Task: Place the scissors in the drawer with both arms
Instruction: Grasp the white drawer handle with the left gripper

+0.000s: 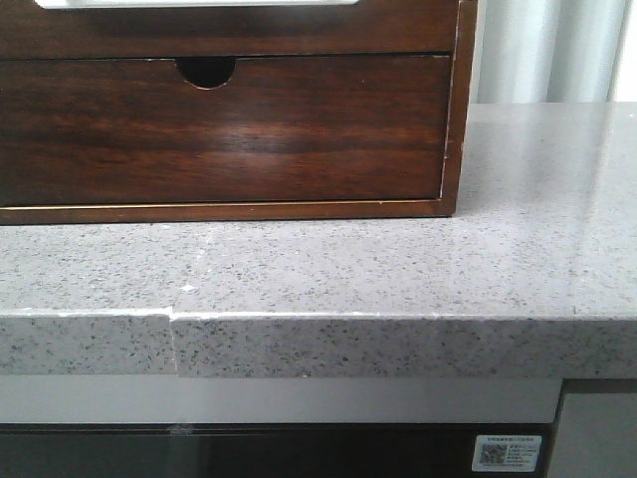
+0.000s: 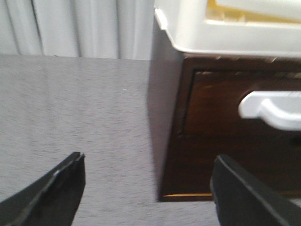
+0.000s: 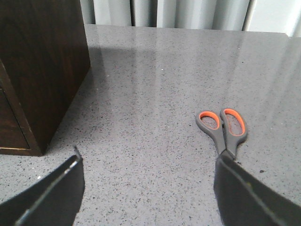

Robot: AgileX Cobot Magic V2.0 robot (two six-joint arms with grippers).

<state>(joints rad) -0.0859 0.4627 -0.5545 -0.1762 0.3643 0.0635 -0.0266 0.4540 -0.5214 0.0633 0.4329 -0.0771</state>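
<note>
On the grey table (image 3: 155,84) the scissors (image 3: 225,128) lie flat, just ahead of the right hand (image 3: 148,186), spread wide and empty. Facing the drawer (image 2: 225,122) with its white patch, the left hand (image 2: 150,188) is also wide, holding nothing.

I'm looking over the speckled grey bench (image 1: 398,269), its front edge showing a small step near the left. At the back stands a dark wooden cabinet (image 1: 453,110); its lower drawer (image 1: 219,134) with a half-round finger notch (image 1: 206,70) sits shut. Pale curtains (image 1: 552,50) hang behind on the right.
</note>
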